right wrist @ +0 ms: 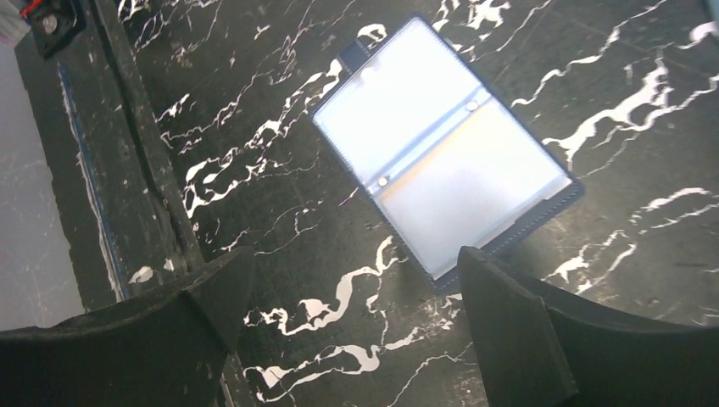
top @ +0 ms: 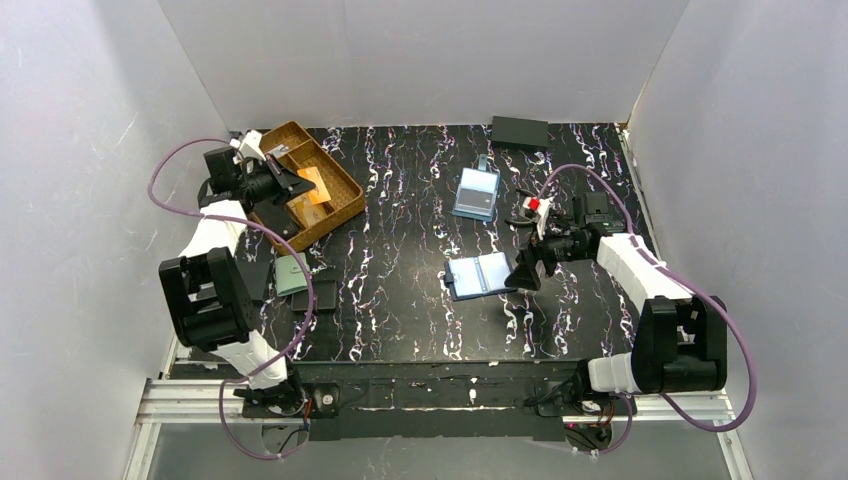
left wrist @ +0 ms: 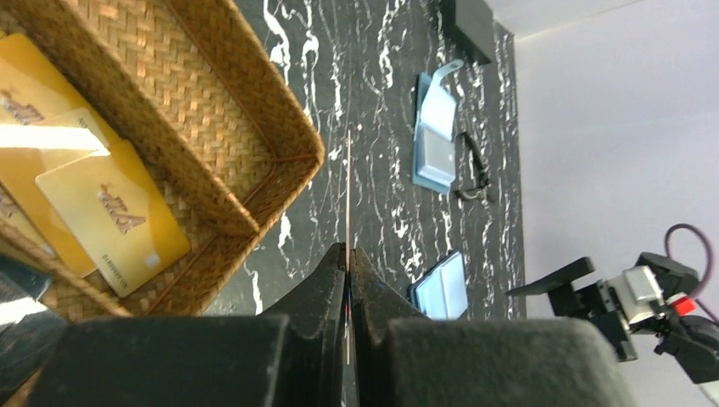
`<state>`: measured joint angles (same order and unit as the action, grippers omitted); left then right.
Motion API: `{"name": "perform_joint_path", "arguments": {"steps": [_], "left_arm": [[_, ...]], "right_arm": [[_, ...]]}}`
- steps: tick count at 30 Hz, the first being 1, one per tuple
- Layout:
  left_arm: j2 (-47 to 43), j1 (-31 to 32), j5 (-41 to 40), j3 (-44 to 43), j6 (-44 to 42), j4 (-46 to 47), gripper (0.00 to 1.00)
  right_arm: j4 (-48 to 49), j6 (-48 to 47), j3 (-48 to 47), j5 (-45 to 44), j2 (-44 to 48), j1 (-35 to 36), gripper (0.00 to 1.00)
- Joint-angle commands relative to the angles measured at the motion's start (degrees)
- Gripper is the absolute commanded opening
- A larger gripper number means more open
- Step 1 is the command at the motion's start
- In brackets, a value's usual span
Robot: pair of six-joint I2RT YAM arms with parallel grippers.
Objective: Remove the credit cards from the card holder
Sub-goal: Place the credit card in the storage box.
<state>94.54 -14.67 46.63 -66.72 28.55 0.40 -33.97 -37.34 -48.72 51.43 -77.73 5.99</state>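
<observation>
One credit card (left wrist: 348,191) tight between left fingers (left wrist: 315,298); right fingers (right wrist: 517,326) wide apart, empty.

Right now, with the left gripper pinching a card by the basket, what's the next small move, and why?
Probably ease the left gripper over the woven basket and open it. Its jaws are shut on a thin card seen edge-on, other yellow-orange cards lie in the basket, and the right gripper hangs open above the card holder.
</observation>
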Motion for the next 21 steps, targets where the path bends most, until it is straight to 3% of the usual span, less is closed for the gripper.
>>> {"name": "perform_joint_path", "arguments": {"steps": [1,21], "left_arm": [[1.2,-0.8,-1.1,-1.9,-6.9,-9.9,0.00],[2.3,-1.2,-3.0,-1.0,-7.1,-8.4,0.00]], "right_arm": [[3.4,0.6,-0.1,4.8,2.0,-1.7,0.98],[2.2,-1.2,-0.1,4.2,1.0,-3.5,0.98]]}}
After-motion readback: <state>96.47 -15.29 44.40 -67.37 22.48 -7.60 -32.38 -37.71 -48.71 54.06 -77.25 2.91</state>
